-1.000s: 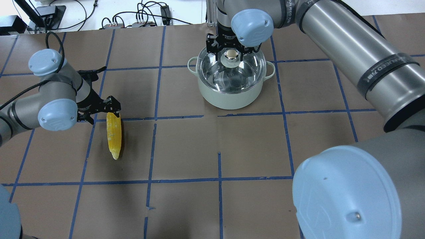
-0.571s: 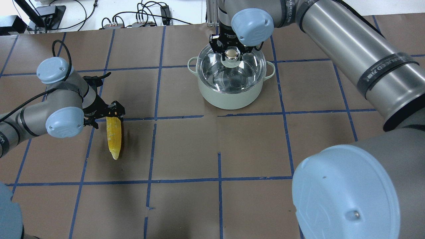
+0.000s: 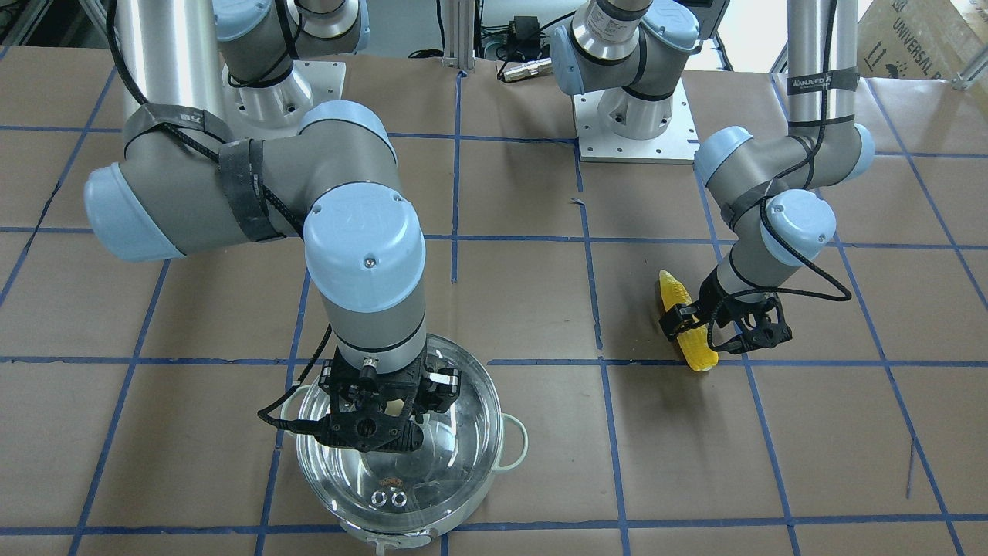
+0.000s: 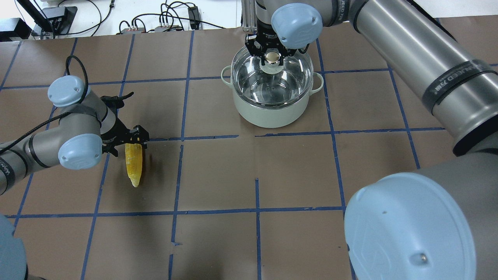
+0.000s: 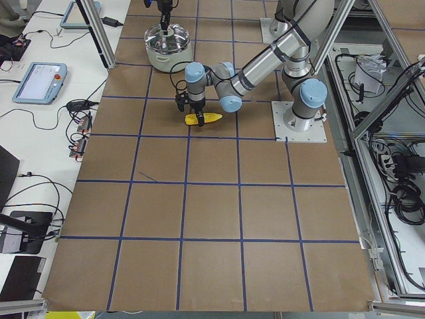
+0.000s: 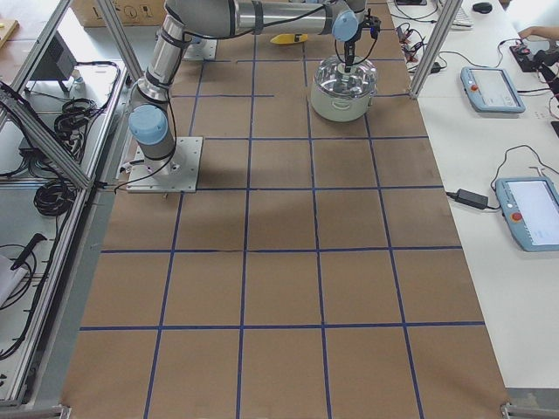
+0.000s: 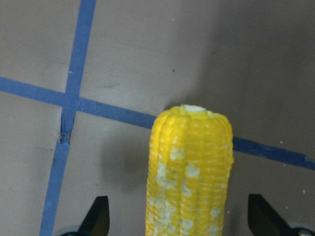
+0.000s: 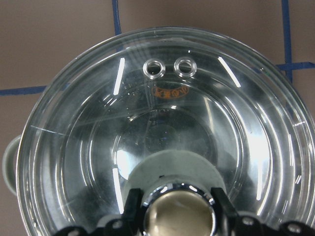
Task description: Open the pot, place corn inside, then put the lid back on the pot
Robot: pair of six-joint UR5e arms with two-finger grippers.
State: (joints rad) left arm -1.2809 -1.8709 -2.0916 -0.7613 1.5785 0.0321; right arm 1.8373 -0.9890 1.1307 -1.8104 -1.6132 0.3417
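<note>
Over on the robot's left side of the table (image 4: 218, 175), the corn (image 4: 134, 165) is lying flat on the brown paper. Its pointy tip faces back toward the robot and its blunt end sits right by a blue tape line (image 4: 202, 137). The left gripper (image 4: 130, 140) is down over that blunt end and spread wide. In the wrist view both fingertips (image 7: 98, 219) stand clear of the corn (image 7: 189, 172), with bare paper showing on each side, so it's straddling the ear without pinching it. The front camera shows the same thing, with the left gripper (image 3: 718, 328) around the thick end of the corn (image 3: 673, 292).

The pot (image 4: 268, 112) sits well away from the corn, further out and toward the middle of the table, with the glass lid (image 4: 288, 77) over it. The right gripper (image 4: 272, 60) comes straight down on the lid's knob (image 4: 272, 57) and is pinched onto it. In its wrist camera the two fingers (image 8: 130, 206) press against either side of the knob (image 8: 177, 211). The vent holes (image 8: 154, 68) are on the side of the lid (image 8: 197, 123) away from the robot. I honestly can't tell whether the lid is resting on the rim or lifted off it (the glass makes that hard to read).
</note>
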